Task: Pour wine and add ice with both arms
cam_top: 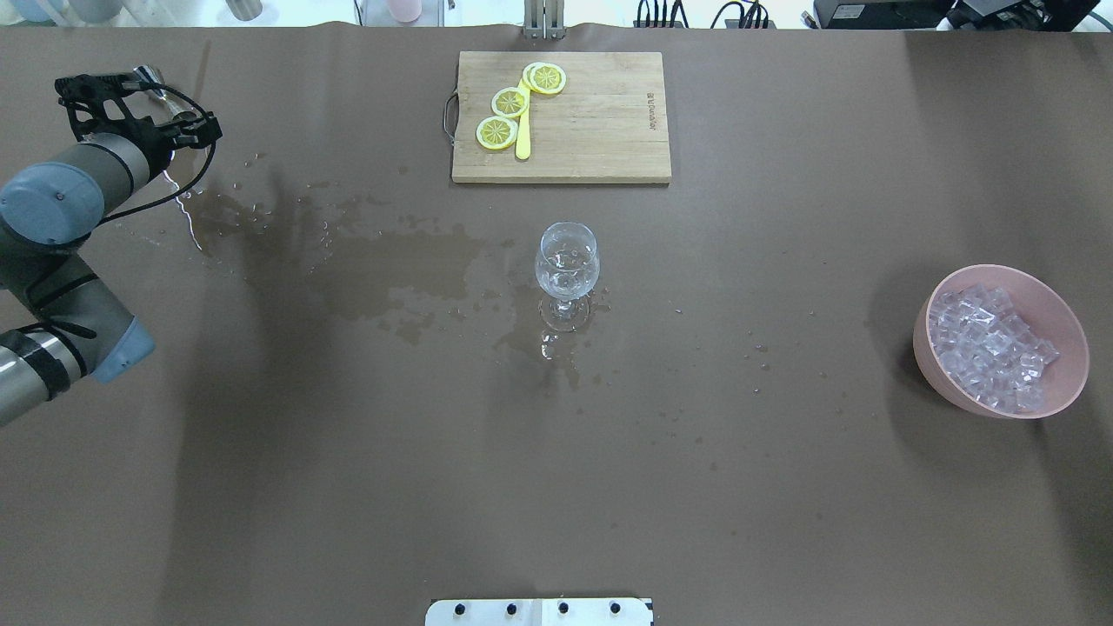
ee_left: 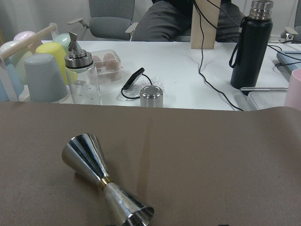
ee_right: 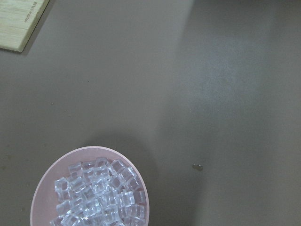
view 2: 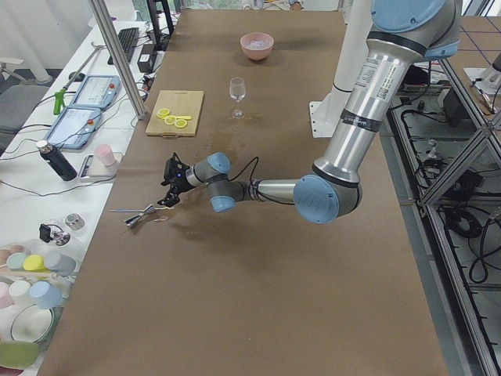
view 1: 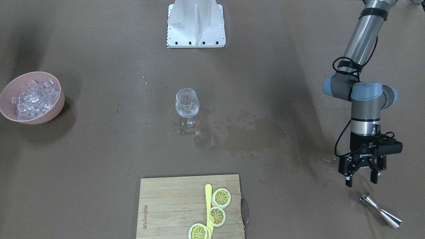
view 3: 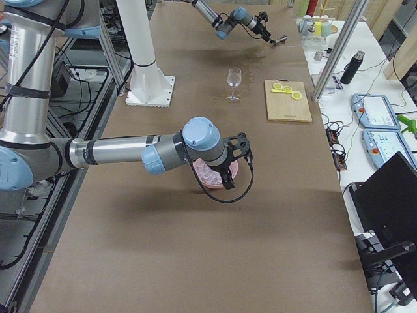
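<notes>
Here, spilled wine (cam_top: pixel 383 269) darkens the brown table (cam_top: pixel 783 487).

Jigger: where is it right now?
Front-facing view, lower right: the jigger lies on its side on the table, just below-right of the open left gripper, well right of the cutting board.

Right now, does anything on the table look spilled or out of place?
Yes. A wide wet patch darkens the table beside the glass, with droplets scattered around. The jigger lies on its side near the left gripper.
</notes>
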